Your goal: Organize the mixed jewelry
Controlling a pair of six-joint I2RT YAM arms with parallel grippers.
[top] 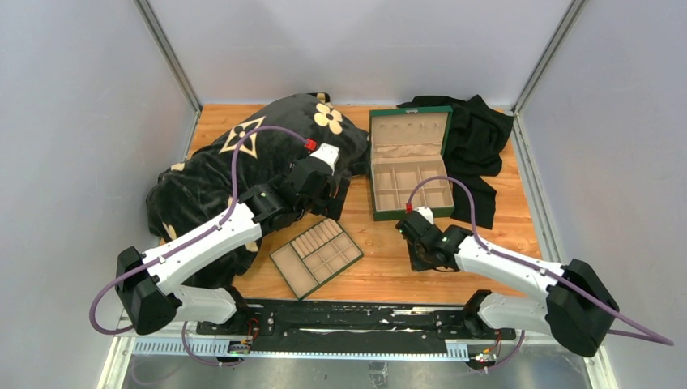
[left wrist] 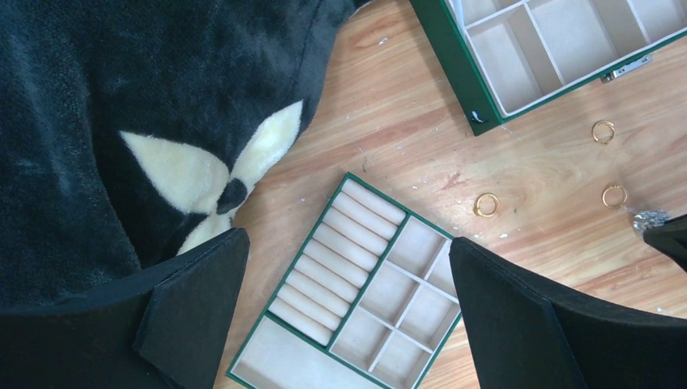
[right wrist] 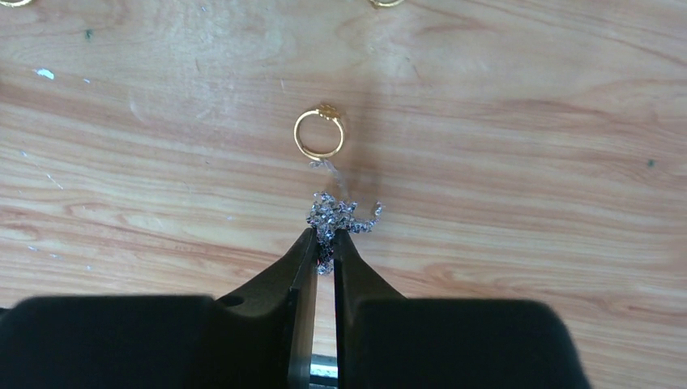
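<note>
The mixed jewelry lies on the wooden table between the two green cases. My right gripper (right wrist: 326, 237) is shut on a silvery sparkly cluster (right wrist: 339, 212), whose top sticks out past the fingertips at table level. A thin gold ring (right wrist: 319, 134) lies just beyond it. The left wrist view shows three gold rings (left wrist: 486, 204) (left wrist: 603, 131) (left wrist: 614, 194) and the cluster (left wrist: 650, 219) at the right edge. My left gripper (left wrist: 347, 243) hangs open above the flat green tray (left wrist: 279, 361), holding nothing. From above, the right gripper (top: 421, 255) is low on the table and the left gripper (top: 330, 198) is beside the blanket.
The open green box (top: 374, 162) with beige lining stands at the back right, its corner (left wrist: 454, 65) close to the rings. A black plush blanket (top: 235, 170) with cream flowers covers the left side. A black cloth (top: 478, 138) lies to the right of the box. Grey walls enclose the table.
</note>
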